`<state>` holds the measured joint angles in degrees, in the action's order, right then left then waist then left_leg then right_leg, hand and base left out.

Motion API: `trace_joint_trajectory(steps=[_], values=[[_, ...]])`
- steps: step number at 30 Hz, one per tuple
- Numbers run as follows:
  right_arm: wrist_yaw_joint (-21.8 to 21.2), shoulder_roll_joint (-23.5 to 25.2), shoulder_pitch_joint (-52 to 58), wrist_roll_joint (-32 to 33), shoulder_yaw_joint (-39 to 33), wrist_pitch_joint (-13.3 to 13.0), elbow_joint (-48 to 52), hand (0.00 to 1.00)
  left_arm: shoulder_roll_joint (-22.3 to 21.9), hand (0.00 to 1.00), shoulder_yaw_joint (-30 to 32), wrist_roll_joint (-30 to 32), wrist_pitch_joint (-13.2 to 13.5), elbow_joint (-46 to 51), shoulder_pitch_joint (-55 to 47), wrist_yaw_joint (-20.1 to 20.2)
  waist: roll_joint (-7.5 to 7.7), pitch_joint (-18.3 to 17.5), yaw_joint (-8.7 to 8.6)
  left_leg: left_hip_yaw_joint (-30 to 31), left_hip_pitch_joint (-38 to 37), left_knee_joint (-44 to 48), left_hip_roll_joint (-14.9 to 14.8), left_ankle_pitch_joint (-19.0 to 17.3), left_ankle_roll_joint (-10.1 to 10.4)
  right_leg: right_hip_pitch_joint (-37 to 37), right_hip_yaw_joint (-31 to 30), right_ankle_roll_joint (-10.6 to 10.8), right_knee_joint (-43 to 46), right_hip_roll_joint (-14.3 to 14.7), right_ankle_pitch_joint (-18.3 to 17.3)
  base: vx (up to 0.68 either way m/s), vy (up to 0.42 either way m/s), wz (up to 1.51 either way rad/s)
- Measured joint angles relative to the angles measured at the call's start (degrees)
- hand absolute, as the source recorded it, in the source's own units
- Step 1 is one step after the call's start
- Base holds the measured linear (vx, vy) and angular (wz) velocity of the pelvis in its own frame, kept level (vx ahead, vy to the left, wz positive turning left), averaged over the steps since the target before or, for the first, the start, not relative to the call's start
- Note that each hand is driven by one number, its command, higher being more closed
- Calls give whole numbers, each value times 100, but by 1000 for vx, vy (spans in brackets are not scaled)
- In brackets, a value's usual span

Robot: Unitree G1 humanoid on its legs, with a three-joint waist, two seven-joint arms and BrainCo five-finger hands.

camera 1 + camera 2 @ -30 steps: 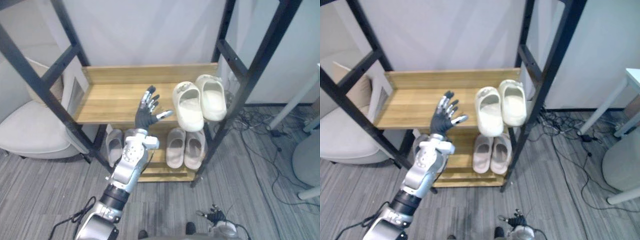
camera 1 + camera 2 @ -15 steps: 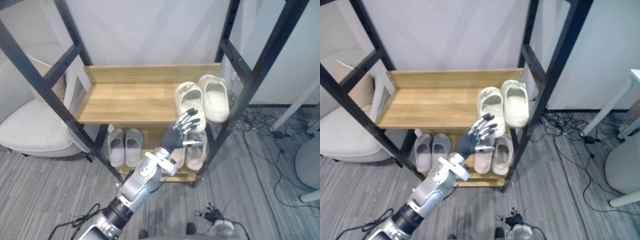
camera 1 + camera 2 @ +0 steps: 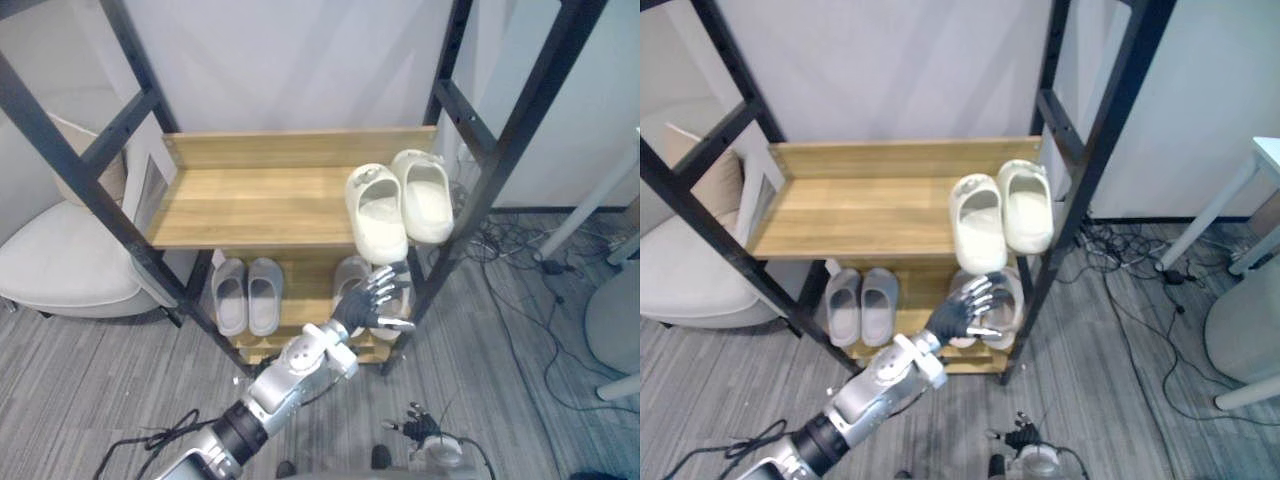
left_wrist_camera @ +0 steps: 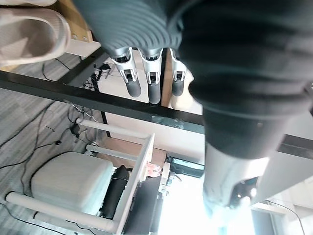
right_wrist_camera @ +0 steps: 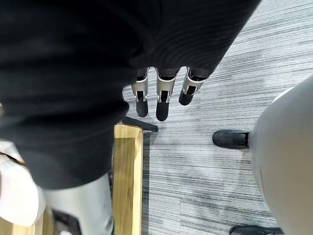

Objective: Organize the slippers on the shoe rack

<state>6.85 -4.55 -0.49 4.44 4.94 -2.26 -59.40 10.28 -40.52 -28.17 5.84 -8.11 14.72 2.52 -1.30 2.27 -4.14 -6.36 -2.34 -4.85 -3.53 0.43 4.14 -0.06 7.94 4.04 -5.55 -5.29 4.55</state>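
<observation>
- Shoe rack (image 3: 505, 150): black frame, two wooden shelves.
- Upper shelf (image 3: 250, 205): cream slippers (image 3: 380, 215) as a pair at the 3 o'clock end, side by side and touching, toes toward the robot. The 9 o'clock one of the pair sticks out past the shelf's front edge. Rest of that shelf is bare wood.
- Lower shelf (image 3: 305, 285): grey slippers (image 3: 248, 295) paired at the 9 o'clock end, toes toward the robot, close together.
- Beige slippers (image 3: 350, 272) sit at the 3 o'clock end of the lower shelf, directly under the cream pair and partly hidden by the left hand.
- Left hand (image 3: 362, 305): raised in front of the beige pair, at 6 o'clock of the cream pair. Released, fingers (image 4: 149, 83) straight and spread, thumb out, holding nothing. Cannot tell whether it touches the beige slippers.
- Right hand (image 3: 425, 432): low at 6 o'clock, over the grey plank floor (image 3: 100, 390), well apart from the rack. Released, fingers (image 5: 161, 105) straight and pointing down, holding nothing.
- White armchair (image 3: 60, 255) at 9 o'clock, just beside the rack.
</observation>
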Motion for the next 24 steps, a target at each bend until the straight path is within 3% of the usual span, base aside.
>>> trace_joint_trajectory(steps=[24], values=[[43,2,8,-1,-43,1,4,0,-3,0,672,233,5,-236,266,-375,3,-2,-103,-228,-7,0,-3,-41,-4,-98,-210,5,0,15,19,-3,-2,-5]])
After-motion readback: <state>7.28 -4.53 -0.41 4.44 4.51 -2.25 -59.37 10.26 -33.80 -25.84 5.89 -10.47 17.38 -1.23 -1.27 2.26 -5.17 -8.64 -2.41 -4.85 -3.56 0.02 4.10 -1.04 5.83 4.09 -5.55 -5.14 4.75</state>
